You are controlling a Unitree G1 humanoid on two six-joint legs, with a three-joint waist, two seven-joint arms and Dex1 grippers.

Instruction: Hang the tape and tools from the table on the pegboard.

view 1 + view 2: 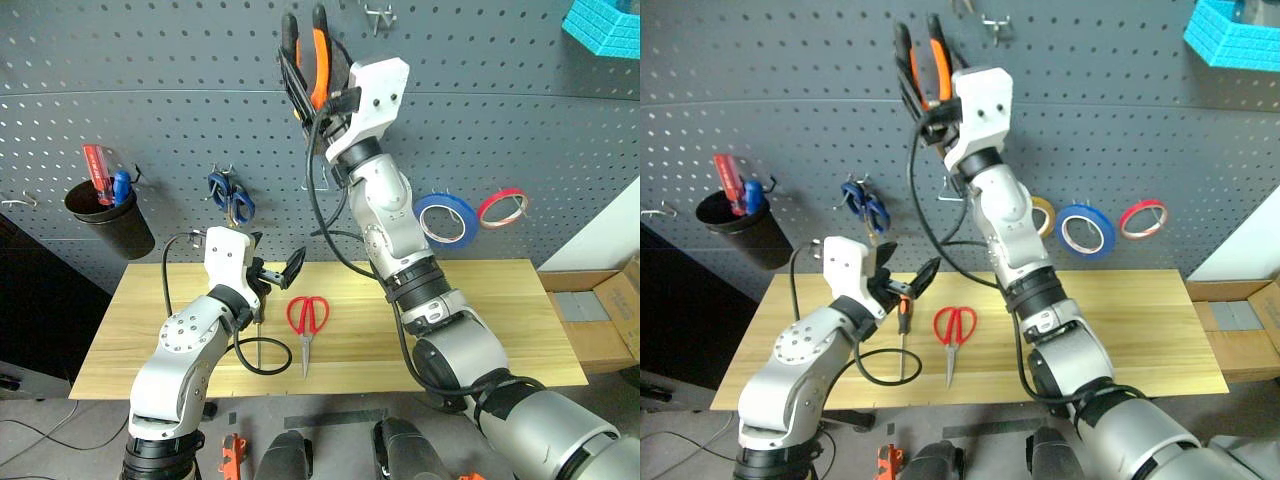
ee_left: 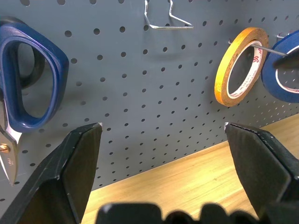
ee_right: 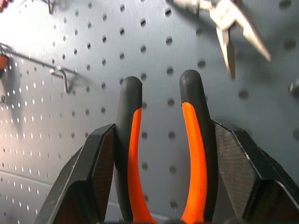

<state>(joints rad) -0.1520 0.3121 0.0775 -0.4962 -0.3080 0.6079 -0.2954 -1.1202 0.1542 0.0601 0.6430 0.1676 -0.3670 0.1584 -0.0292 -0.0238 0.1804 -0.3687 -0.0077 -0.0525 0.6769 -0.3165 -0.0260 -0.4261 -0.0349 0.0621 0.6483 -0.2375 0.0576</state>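
Observation:
My right gripper [image 1: 312, 95] is raised against the pegboard [image 1: 180, 80], shut on the pliers [image 1: 318, 55], whose orange-and-black handles [image 3: 194, 140] stick up past the fingers; the pliers' head is hidden. The red-handled scissors [image 1: 307, 318] lie on the table [image 1: 480, 310]. To their left lies the slim screwdriver [image 1: 904, 315], just below my left gripper [image 1: 278, 265]. That gripper is level and open, with nothing between its fingers [image 2: 79, 158]. The blue tape [image 1: 445, 218] hangs on a pegboard hook.
A red-pink roll [image 1: 503, 207] and a yellow roll [image 2: 240, 65] hang beside the blue tape. Blue-handled scissors [image 1: 231, 195] hang at the left, near a black cup [image 1: 108, 215] holding a red-handled screwdriver. Metal hooks [image 1: 378, 15] and a hanging metal tool [image 3: 229, 28] lie above the pliers.

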